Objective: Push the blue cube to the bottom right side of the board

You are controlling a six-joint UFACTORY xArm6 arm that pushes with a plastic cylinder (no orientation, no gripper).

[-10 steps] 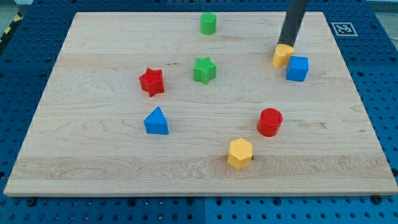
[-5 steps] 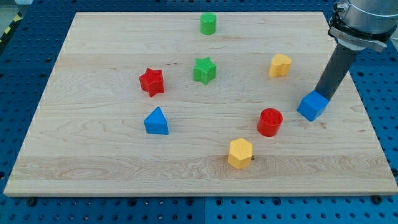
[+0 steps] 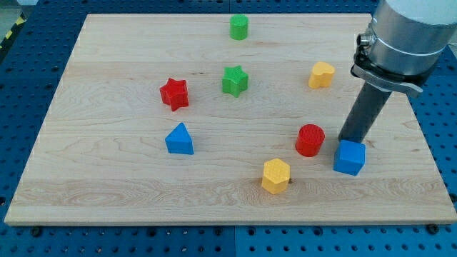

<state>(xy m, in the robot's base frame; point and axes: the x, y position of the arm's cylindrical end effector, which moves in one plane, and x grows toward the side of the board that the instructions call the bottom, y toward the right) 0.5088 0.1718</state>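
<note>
My tip (image 3: 348, 140) sits against the far face of the blue cube (image 3: 349, 158), on the side toward the board's top edge; the cube itself hides the very end of the rod, so I judge contact rather than see it. There are no jaws on this rig to be wide or narrow, only the bare rod, so nothing is held and all I can do is shove. The blue cube lies in the right half of the board (image 3: 107, 193), nearer the bottom edge than the top but short of the bottom right corner, with bare wood between it and both edges there. The red cylinder (image 3: 310, 140) stands just beside it toward the left edge, apart from it but close. That is my first worry: if my line drifts left, the rod or the cube could clip the cylinder and knock it along. The second is the cube turning. It looks slightly skewed to the board's edges, and an off-centre push could spin it so my tip slides off one side. Third, too long a push toward the corner could carry it over the edge. The yellow hexagonal block (image 3: 275, 175) near the bottom edge looks well clear.
</note>
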